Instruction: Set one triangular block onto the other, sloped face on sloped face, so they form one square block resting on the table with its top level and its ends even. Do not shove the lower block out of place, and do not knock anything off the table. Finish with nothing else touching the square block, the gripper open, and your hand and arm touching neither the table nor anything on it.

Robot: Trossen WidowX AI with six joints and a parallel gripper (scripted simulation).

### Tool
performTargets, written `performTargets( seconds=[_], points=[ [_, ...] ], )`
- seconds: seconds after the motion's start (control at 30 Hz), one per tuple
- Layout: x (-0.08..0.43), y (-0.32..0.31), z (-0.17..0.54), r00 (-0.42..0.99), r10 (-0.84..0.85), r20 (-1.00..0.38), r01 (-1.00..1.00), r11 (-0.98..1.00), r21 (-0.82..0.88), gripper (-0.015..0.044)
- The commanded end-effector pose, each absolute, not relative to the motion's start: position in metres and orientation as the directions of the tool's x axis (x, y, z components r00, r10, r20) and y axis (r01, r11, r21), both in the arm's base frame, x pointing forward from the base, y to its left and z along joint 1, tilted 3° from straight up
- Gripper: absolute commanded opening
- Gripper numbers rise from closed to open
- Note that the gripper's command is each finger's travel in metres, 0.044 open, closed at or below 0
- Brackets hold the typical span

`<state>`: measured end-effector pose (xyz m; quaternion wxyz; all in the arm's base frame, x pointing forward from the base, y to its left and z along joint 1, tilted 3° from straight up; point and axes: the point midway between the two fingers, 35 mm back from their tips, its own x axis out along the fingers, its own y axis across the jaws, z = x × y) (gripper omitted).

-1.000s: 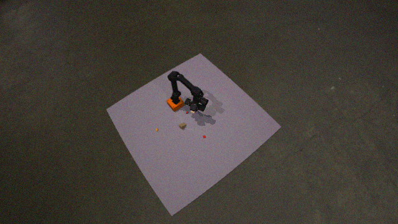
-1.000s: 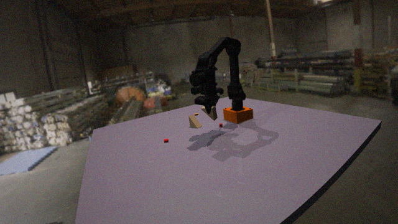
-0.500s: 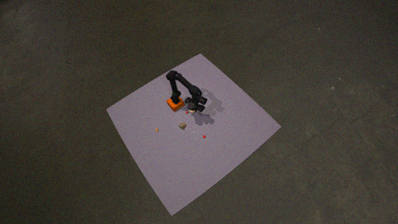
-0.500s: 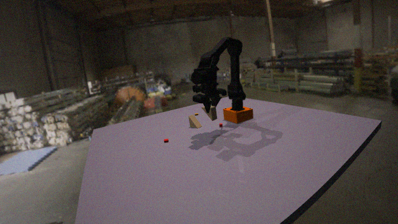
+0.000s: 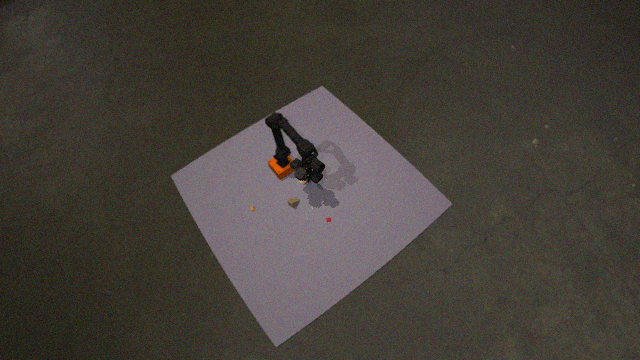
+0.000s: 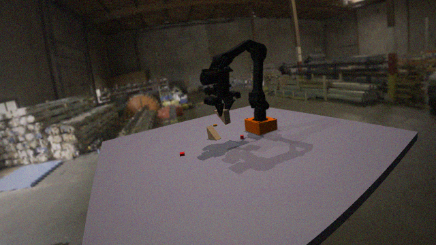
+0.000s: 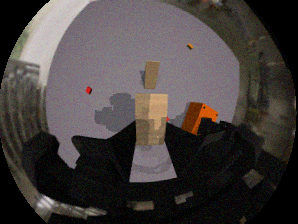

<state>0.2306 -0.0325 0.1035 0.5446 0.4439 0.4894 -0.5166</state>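
Note:
One wooden triangular block stands on the table, its slope facing up. My gripper is shut on the other triangular block. It holds this block in the air, above and toward the arm's base from the standing block, with a gap between the two. In the top view the arm hides most of the held block. How exactly the held block's slope is turned is hard to tell.
A red cube lies off to one side. A second red cube lies near the orange base. A small orange piece lies beyond the standing block.

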Motion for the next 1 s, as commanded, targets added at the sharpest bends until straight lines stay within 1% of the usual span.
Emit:
performTargets(
  seconds=[0.0, 0.2, 0.4, 0.97],
  points=[
    [0.229, -0.052, 0.119, 0.004, -0.136, -0.991, 0.997, 0.076, -0.007, 0.0],
    [0.222, -0.071, 0.131, 0.003, -0.14, -0.99, 0.997, 0.075, -0.008, 0.0],
    [0.222, -0.072, 0.131, 0.003, -0.14, -0.99, 0.997, 0.075, -0.008, 0.0],
    [0.222, -0.102, 0.059, 0.003, -0.143, -0.99, 0.997, 0.075, -0.008, 0.0]
  ],
)
